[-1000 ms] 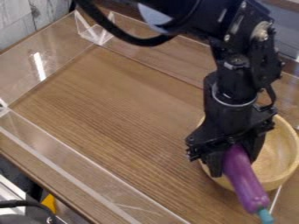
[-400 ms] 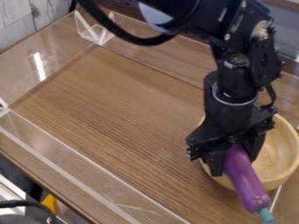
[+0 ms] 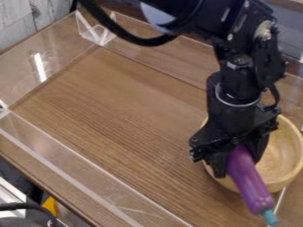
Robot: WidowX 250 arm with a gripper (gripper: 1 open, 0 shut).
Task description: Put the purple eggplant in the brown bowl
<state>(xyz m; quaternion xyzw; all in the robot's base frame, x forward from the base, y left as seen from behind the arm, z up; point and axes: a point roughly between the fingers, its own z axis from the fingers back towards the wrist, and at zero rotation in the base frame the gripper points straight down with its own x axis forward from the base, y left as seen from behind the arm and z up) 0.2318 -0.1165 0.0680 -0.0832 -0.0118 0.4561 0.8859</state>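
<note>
The purple eggplant [image 3: 250, 182] hangs slanted at the lower right, its teal stem tip [image 3: 270, 218] pointing down toward the bottom edge. My black gripper [image 3: 235, 152] points straight down and is shut on the eggplant's upper end. Directly behind and under it sits the brown bowl [image 3: 284, 152], a light wooden round with a thick rim, partly covered by the gripper and the eggplant. The eggplant's lower half reaches past the bowl's near rim.
The wooden tabletop [image 3: 119, 115] spreads to the left and centre. Clear acrylic walls [image 3: 48, 53] border it at the back left and along the front left edge. The black arm [image 3: 201, 22] comes in from the top.
</note>
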